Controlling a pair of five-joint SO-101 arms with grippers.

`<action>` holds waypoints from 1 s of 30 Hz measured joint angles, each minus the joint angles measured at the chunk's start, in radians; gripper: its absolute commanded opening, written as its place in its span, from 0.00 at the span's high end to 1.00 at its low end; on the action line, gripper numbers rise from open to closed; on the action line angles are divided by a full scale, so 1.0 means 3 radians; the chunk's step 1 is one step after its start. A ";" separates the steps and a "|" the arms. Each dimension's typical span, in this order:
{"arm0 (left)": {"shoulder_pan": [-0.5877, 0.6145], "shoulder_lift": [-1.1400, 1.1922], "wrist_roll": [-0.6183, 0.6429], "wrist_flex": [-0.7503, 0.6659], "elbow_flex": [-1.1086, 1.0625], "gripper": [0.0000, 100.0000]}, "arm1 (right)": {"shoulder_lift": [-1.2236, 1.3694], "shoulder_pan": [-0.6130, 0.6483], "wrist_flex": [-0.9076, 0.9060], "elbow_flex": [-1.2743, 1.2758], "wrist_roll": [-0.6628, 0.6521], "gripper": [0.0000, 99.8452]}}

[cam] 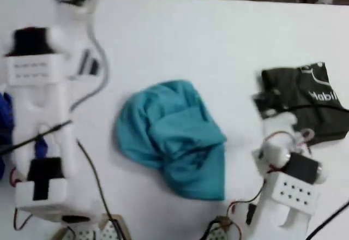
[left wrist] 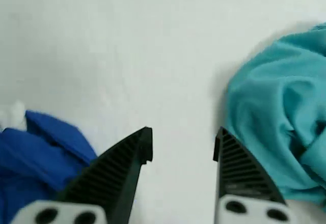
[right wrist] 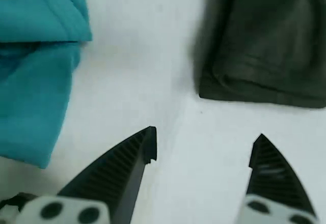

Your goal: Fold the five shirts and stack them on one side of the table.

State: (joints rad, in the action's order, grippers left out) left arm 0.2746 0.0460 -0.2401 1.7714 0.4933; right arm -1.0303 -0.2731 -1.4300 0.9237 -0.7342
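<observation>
Centrally, the teal shirt lies bunched on the white table, with broad bare surface beyond it toward the far edge. Right of it, across a bare strip, sits the folded dark shirt. Left of it, at the table's edge, the blue shirt lies crumpled. The left gripper hangs spread between blue and teal. The right gripper, also spread, hangs between teal and dark.
</observation>
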 measured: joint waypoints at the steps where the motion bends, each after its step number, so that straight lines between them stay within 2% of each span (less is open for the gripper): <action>1: 0.0148 0.0000 0.0000 0.0000 0.0000 0.78 | 0.0000 0.0184 0.0000 0.0000 0.0072 0.70; 4: 0.0481 0.0000 0.0000 0.0000 0.0000 0.78 | 0.0297 0.0772 0.0026 -0.0097 0.0297 0.70; 8: 0.0726 0.0000 0.0000 0.0000 0.0000 0.78 | 0.1064 0.1391 0.0102 -0.0670 0.0650 0.70; 12: 0.0757 0.0000 0.0000 0.0000 0.0000 0.79 | 0.2092 0.1811 0.0113 -0.1555 0.0900 0.70; 18: 0.0757 0.0000 0.0000 0.0000 -0.0153 0.78 | 0.3335 0.2419 0.0036 -0.2772 0.0992 0.70; 24: 0.0696 0.0000 0.0000 0.0000 -0.0189 0.78 | 0.4112 0.2578 0.0026 -0.3207 0.0992 0.70; 30: 0.0010 0.0000 0.0046 -0.0179 -0.0343 0.78 | 0.4460 0.2547 0.0026 -0.3340 0.1013 0.70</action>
State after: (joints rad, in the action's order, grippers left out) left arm 0.2777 0.0460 -0.2263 1.7177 0.3905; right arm 0.3076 0.4910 -1.4223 -0.0783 -0.4304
